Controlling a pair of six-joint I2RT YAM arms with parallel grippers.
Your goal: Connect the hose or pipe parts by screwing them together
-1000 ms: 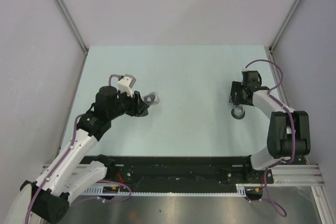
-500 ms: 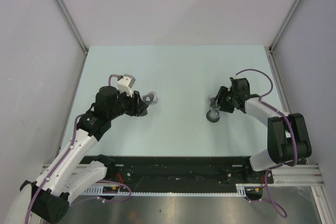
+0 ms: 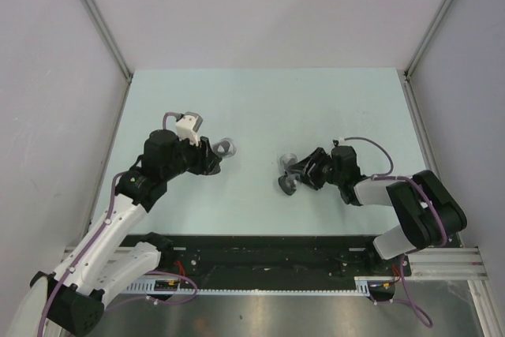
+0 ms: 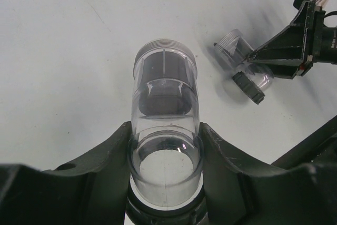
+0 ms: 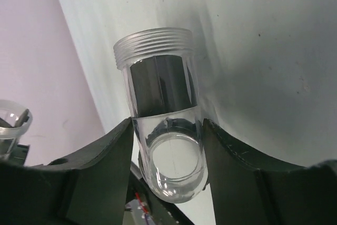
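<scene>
My left gripper [image 3: 214, 156] is shut on a clear pipe part [image 3: 227, 147] left of the table's middle. In the left wrist view this part [image 4: 165, 104] is a transparent tube with a dark insert and a threaded far end, clamped between both fingers [image 4: 105, 167]. My right gripper [image 3: 297, 174] is shut on the other clear pipe part [image 3: 288, 182], near the middle of the table. The right wrist view shows that part [image 5: 158, 93] with its threaded rim pointing away, squeezed between the jaws. The two parts are apart, with a gap of table between them.
The pale green table [image 3: 260, 108] is closed in by grey walls with metal posts [image 3: 95, 21]. A black rail [image 3: 268, 254] runs along the near edge. Purple cables [image 3: 371, 146] loop off each wrist. The right gripper and its part [image 4: 234, 48] show at the left wrist view's upper right.
My right gripper has closed on its pipe part and carried it left from the right side to near the table's middle. The left arm has stayed put.
</scene>
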